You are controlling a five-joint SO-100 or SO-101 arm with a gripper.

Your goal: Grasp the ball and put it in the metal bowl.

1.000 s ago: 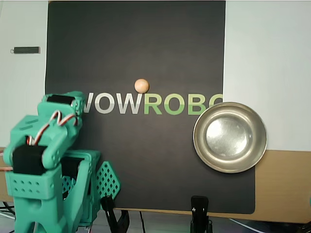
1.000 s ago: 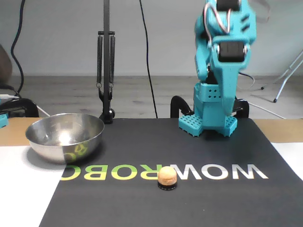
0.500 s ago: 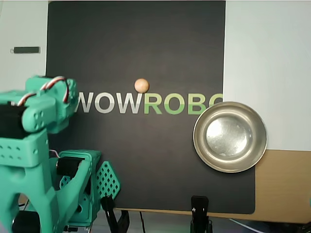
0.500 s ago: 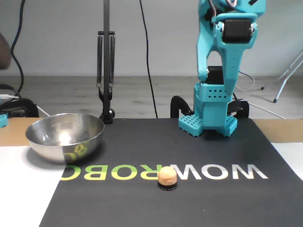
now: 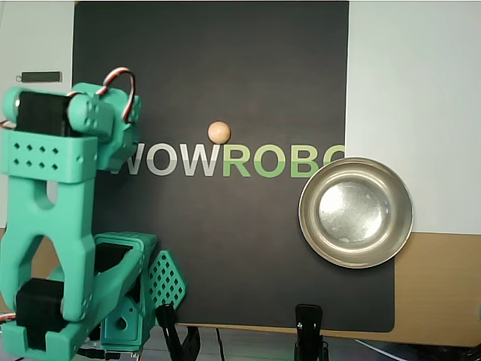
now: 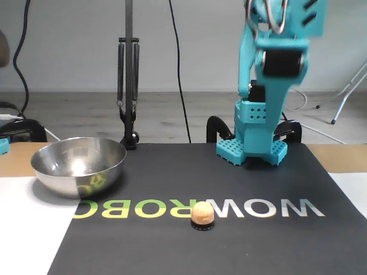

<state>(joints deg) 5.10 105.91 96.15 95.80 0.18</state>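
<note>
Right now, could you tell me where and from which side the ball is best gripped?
Probably straight from above, with the jaws closing across its widest middle. The ball is a smooth sphere standing alone on the black mat on a small dark ring in the fixed view, with open space all round.

a plain pale grey wall (image 6: pixel 69 40) closes the back of the room in the fixed view, with a grey-brown wooden floor (image 6: pixel 69 114) running beneath it. a thin black pole with two coiled springs (image 6: pixel 128 74) rises from a clamp at the far edge of the light wooden surface (image 6: pixel 14 160). a black cable (image 6: pixel 176 69) hangs down the wall. a white sheet (image 5: pixel 413 90) covers part of the surface beside a black rectangular mat printed with large white and green letters (image 5: pixel 225 248). the light is soft and even.
</note>
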